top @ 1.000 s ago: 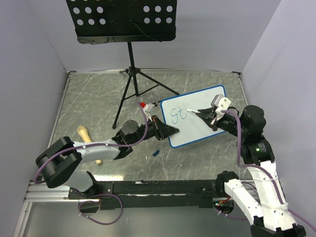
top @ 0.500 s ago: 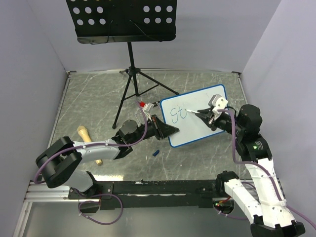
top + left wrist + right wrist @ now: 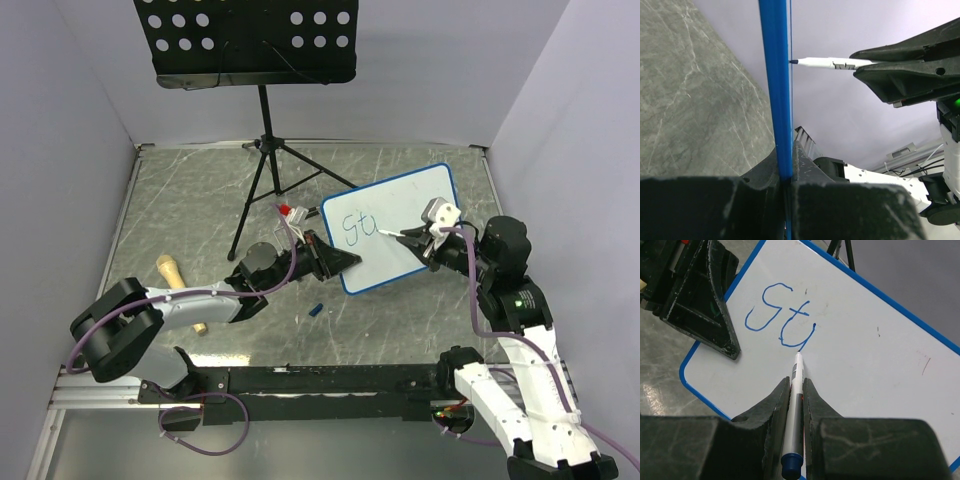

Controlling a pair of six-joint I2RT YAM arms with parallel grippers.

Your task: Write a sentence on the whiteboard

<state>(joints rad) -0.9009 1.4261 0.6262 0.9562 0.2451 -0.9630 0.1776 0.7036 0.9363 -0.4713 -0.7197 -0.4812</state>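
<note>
The whiteboard [image 3: 405,215], white with a blue frame, stands tilted at table centre. My left gripper [image 3: 335,262] is shut on its lower left edge; the left wrist view shows the blue frame [image 3: 775,90] clamped edge-on between the jaws. My right gripper [image 3: 425,238] is shut on a white marker [image 3: 797,390] with a blue cap end. The marker tip touches the board just below the blue lettering "St" [image 3: 780,315], which also shows in the top view [image 3: 357,229]. The marker also shows in the left wrist view [image 3: 830,63], tip against the board.
A black perforated music stand [image 3: 250,40] on a tripod [image 3: 268,170] stands at the back. A wooden object [image 3: 172,275] lies at the left. A small blue cap [image 3: 314,310] lies on the table near the board. A red-and-white item [image 3: 288,212] sits by the board's left corner.
The board has shifted slightly left and up. My right gripper moved slightly down with the marker, and the stroke after "S" has grown.
</note>
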